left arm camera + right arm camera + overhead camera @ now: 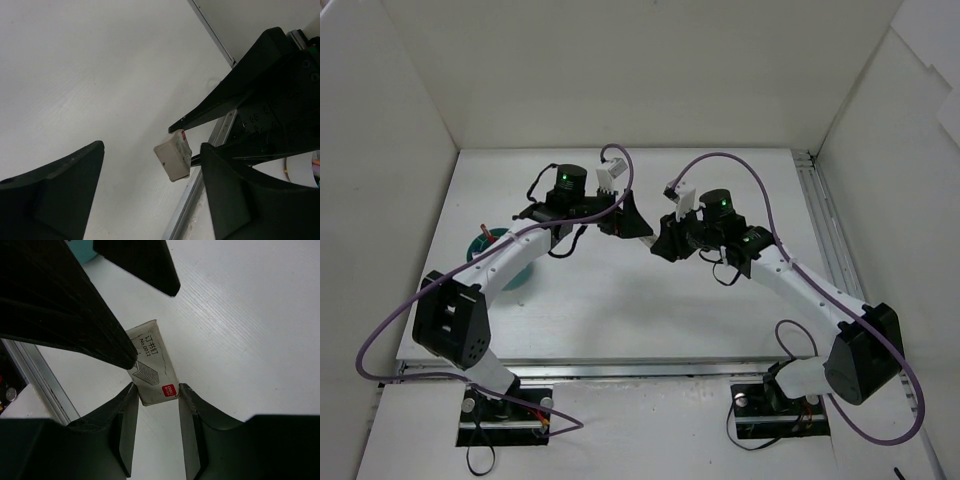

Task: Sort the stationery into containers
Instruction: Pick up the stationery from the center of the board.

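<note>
A small white staple box [150,365] with a red logo is the piece of stationery between my grippers. My right gripper [156,390] is shut on its lower end and holds it above the table, near the middle [642,239]. My left gripper [150,150] is open and straddles the same box [172,159]. One of its fingers [220,180] is close beside the box; the other is well apart. From above, the two grippers, left [625,215] and right [655,243], meet tip to tip. A teal container [483,246] sits at the left, mostly hidden under the left arm.
White walls close in the table [620,310] on the left, back and right. A metal rail [825,235] runs along the right edge and another along the near edge. Purple cables loop above both arms.
</note>
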### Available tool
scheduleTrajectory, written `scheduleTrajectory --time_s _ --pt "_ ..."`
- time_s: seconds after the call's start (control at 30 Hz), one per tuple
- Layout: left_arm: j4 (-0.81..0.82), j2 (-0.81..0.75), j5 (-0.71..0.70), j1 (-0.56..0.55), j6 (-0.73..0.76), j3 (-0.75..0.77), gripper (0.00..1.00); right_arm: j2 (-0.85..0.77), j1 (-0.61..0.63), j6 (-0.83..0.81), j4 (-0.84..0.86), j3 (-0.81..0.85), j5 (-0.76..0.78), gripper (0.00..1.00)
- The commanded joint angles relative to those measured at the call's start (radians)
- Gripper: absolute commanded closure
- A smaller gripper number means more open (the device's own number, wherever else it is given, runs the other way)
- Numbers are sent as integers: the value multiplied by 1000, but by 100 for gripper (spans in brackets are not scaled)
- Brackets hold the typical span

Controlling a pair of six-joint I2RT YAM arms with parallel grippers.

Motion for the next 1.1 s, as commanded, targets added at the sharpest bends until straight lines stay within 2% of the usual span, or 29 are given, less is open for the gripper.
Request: scheduleTrajectory --time_s 0.0,0.03,0.07,0.13,0.17,0.2,0.23,0.3,0.43,0.5,0.57,0.6,0.7,0.77,0.87,1.0,1.07 --pt "40 -10 -10 -37 13 75 33 -8 18 18 89 24 37 93" --pt "34 -4 -4 -37 13 81 37 -5 20 20 89 27 66 93" --pt "31 -1 5 -37 11 84 47 -3 23 22 89 27 84 93" --pt "32 7 30 -46 13 92 54 -5 26 31 91 30 135 92" --pt "32 10 33 -46 11 93 66 -6 28 32 91 30 147 91" --pt "37 10 38 -46 10 95 72 -8 29 37 97 30 157 91" --pt "38 13 47 -46 5 96 86 -8 32 37 101 31 170 91" --pt "43 17 59 -46 1 101 100 -6 35 43 106 33 199 90" --pt "43 -1 68 -46 4 96 100 -11 41 52 114 34 270 88" --pt "37 -7 61 -46 4 95 100 -11 44 55 117 33 281 78" --pt "25 -16 39 -46 8 95 100 -18 46 64 121 33 285 62" --pt "9 -19 33 -31 7 98 100 -26 45 63 121 30 285 44" --pt "-20 -54 4 33 8 83 100 -40 43 68 123 24 290 2" --pt "-37 -84 -28 100 10 60 100 -49 41 72 121 18 308 2" --pt "-133 -172 -154 180 36 21 100 -72 37 72 115 -4 338 2" --pt "-265 -326 -349 347 65 -67 100 -97 18 69 106 -38 364 2" --pt "-310 -422 -519 397 62 -91 100 -94 0 77 104 -39 364 2"
